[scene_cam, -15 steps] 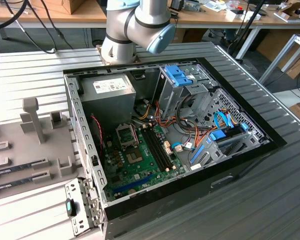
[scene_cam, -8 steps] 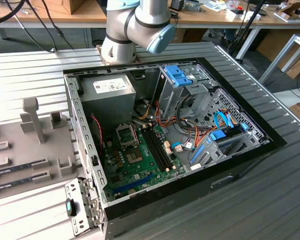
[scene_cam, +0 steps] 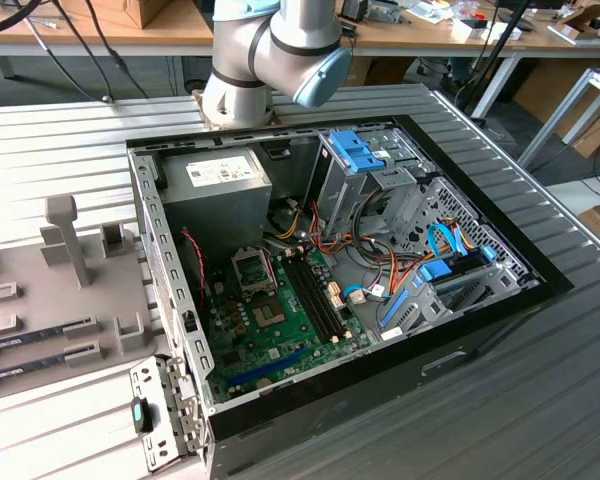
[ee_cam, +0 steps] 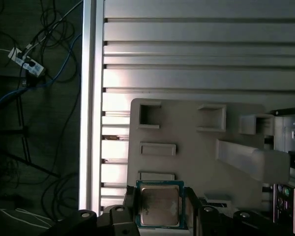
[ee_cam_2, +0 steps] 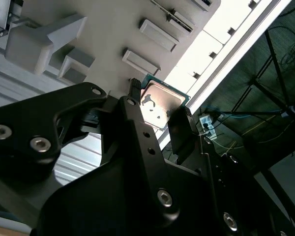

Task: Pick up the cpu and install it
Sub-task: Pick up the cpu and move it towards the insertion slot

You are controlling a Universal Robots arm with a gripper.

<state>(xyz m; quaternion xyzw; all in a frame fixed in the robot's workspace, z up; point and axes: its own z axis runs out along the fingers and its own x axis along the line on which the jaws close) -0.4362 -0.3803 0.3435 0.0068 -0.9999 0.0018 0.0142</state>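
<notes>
Ribbed metal worktop (scene_cam: 500, 400) is seen carrying a grey fixture plate (scene_cam: 20, 265) at the exterior view's left. An open computer case (scene_cam: 480, 318) is set in the middle, with a green board (scene_cam: 270, 340) lying in its floor. The arm (scene_cam: 270, 50) is seen above the case's far wall, its grey joints folded close together.

In both wrist views the tool (ee_cam: 160, 209) is shown pointed towards the fixture plate (ee_cam: 201, 157). Its black fingers (ee_cam_2: 179, 128) are closed against opposite edges of the cpu (ee_cam_2: 160, 103). The cpu (ee_cam: 160, 206) is thus clamped at the tool's tips, held flat across them, with its silvery top and narrow green rim turned to the cameras. Beyond the tool the plate's slots and raised blocks are seen. To one side of the tool the worktop's edge is seen, with cables (ee_cam: 34, 73) on the floor past it.
</notes>
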